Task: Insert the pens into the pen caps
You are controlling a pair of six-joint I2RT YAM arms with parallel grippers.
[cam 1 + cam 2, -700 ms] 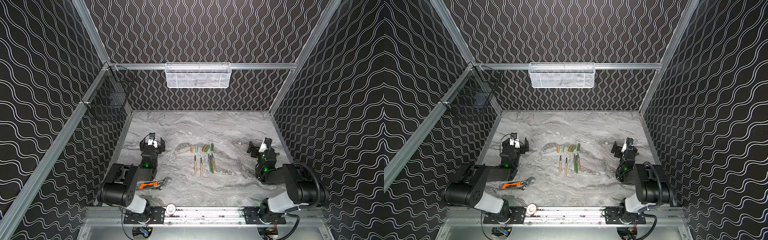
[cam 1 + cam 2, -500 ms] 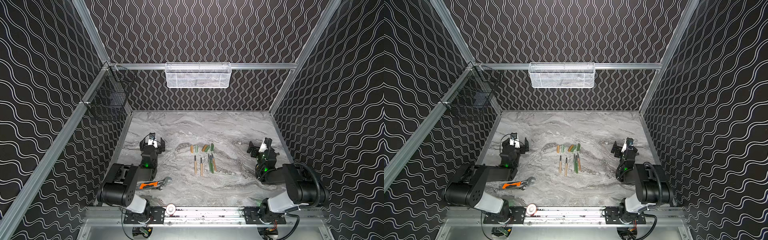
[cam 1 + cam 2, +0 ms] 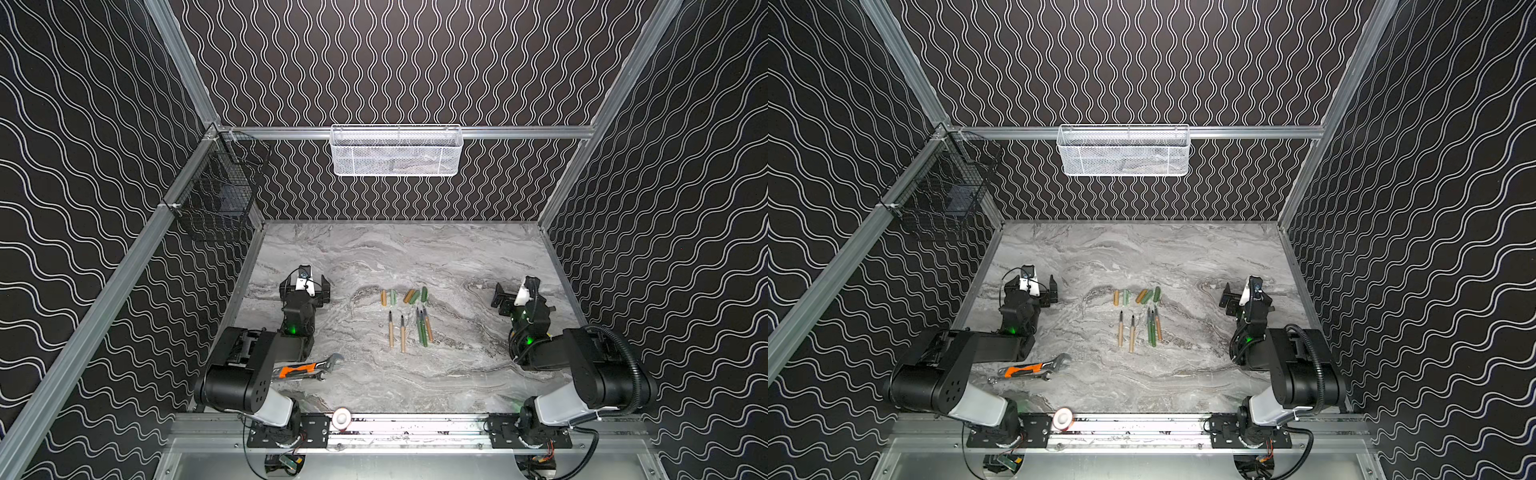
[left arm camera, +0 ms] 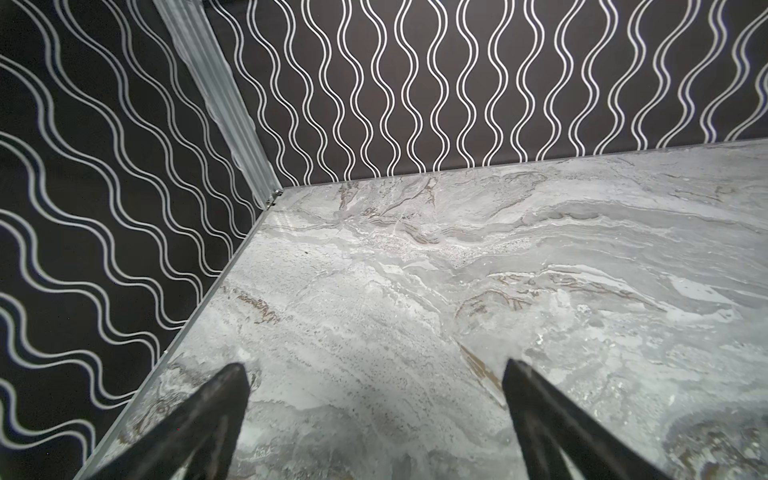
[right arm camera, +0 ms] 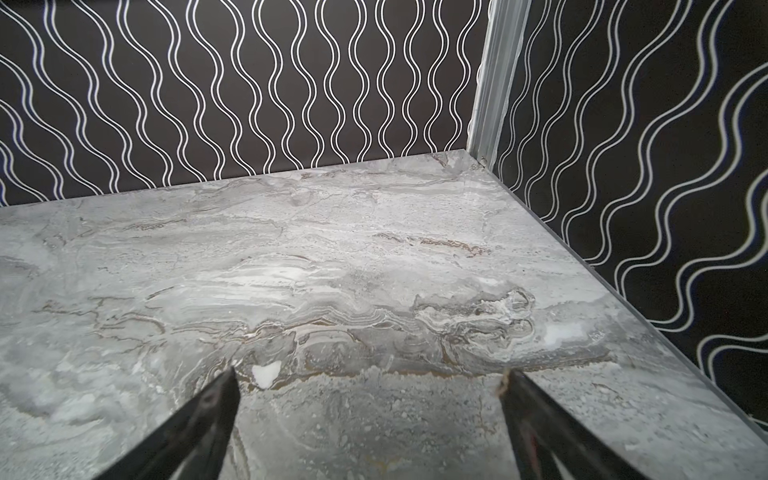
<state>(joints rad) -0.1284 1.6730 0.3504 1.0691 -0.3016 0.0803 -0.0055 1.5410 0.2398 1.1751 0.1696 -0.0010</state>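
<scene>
Five pens [image 3: 402, 334], five pen caps [image 3: 409, 296], one wrench [image 3: 305, 370].
Left of the pens, the left claw [image 4: 374, 368] gapes fully wide, holding nothing. The pen caps lie just behind the pens, whose right three bunch indistinctly. Right of them, the right claw [image 5: 370, 374] gapes likewise, empty, over bare desk [image 3: 457, 257].

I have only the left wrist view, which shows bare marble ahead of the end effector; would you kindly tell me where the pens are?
Observer: The pens lie side by side, to the right of the left end effector in both top views.
Operator: And where are the caps?
Observer: The pen caps sit in a row just beyond the pens' dark tips, none fitted yet.
Operator: Is the other arm busy?
Observer: No, the right end effector is open and empty.
</scene>
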